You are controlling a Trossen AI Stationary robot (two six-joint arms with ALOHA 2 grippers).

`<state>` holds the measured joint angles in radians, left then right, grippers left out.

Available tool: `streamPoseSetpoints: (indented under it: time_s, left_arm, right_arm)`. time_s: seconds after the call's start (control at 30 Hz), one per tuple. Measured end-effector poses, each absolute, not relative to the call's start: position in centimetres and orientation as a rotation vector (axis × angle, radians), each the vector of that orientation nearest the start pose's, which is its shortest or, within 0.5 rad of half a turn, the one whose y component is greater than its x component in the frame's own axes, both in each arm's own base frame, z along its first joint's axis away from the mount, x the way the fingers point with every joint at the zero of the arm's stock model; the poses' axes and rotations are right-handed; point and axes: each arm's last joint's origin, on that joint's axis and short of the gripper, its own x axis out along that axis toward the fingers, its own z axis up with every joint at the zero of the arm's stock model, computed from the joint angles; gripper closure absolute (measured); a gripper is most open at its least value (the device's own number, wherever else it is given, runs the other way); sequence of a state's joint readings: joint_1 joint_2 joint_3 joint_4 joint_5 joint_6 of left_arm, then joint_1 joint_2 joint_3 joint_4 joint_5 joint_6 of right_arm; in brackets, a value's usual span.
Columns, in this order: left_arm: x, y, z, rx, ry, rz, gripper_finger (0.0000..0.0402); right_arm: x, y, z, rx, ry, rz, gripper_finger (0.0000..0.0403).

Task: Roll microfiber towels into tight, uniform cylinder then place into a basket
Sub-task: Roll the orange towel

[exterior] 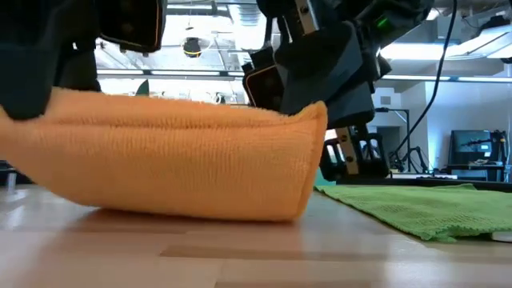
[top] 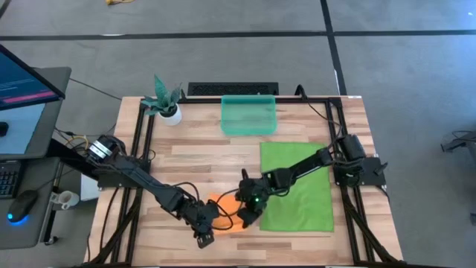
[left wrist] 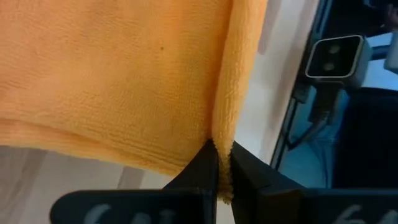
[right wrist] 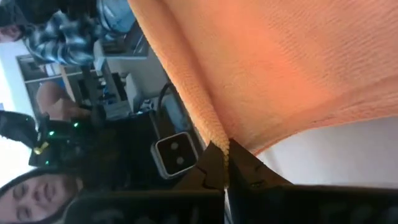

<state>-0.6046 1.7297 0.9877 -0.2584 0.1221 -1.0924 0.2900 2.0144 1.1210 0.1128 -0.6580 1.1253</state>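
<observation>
The orange towel (top: 223, 211) sits near the table's front edge, between my two grippers. In the low view the orange towel (exterior: 176, 160) stands as a wide hump, its top edge held up and its underside on the wood. My left gripper (left wrist: 224, 180) is shut on its left end, and my right gripper (right wrist: 225, 168) is shut on its right end. The green towel (top: 296, 186) lies flat on the table's right half. The teal basket (top: 249, 115) stands at the far middle of the table. My left gripper pinches an edge of the orange towel (left wrist: 225, 146) between its two fingertips, slanting down from the table's left. One layer or several, I cannot tell. The cloth is raised at the fingers and its lower part rests on the table. My right gripper pinches the towel's hemmed edge (right wrist: 214, 132) between its two fingertips, slanting down from the table's right. That end (exterior: 314, 128) is held up off the wood while the towel's underside (exterior: 200, 212) lies on the table.
A small plant in a white pot (top: 168, 104) stands at the far left. The green towel's near edge (exterior: 432, 220) lies close to the right of the orange towel. Bare wood (top: 193, 160) shows between the orange towel and the basket.
</observation>
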Motion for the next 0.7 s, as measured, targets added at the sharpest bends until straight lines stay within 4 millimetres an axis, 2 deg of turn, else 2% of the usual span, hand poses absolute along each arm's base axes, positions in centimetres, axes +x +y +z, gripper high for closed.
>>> streamPoseSetpoints:
  time_s: [0.2, 0.5, 0.7]
  left_arm:
    - [27.6, -18.9, 15.2, -0.727, 1.230, 0.021, 0.0395]
    - [27.9, -17.5, 14.9, -0.691, 1.228, 0.103, 0.0395]
    - [27.9, -17.5, 14.9, -0.679, 1.224, 0.106, 0.0395]
  right_arm:
    - [37.6, 11.6, 11.8, 1.082, 1.212, 0.227, 0.0395]
    - [37.4, 11.0, 11.2, 0.968, 1.162, 0.033, 0.0393]
    - [37.5, 10.3, 11.1, 0.953, 1.137, -0.010, 0.0392]
